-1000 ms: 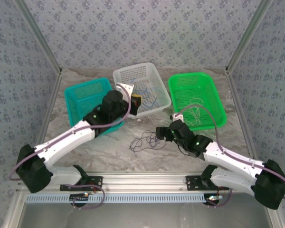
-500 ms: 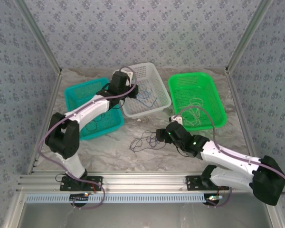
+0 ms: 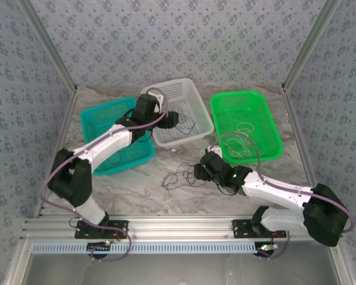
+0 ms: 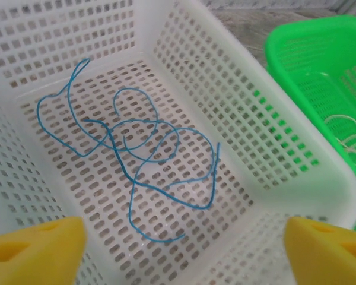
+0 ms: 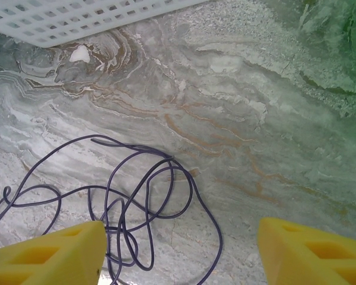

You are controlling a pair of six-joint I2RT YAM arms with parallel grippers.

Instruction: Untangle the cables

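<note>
The left hand (image 4: 181, 252) hung over the white basket (image 4: 243, 136), its fingers spread wide with nothing between them. The blue cable (image 4: 136, 148) lay on the basket floor, its loops trailing from upper left towards lower middle, clear of the walls. The right hand (image 5: 178, 255) was wide too, low over the surface (image 5: 255, 136). The dark cable (image 5: 121, 205) curled against the finger (image 5: 53, 252) at lower left, with bare room to the right.

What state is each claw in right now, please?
Left claw: open, empty, over the blue cable in the white basket.
Right claw: open, empty, over the purple cable on the table.
</note>
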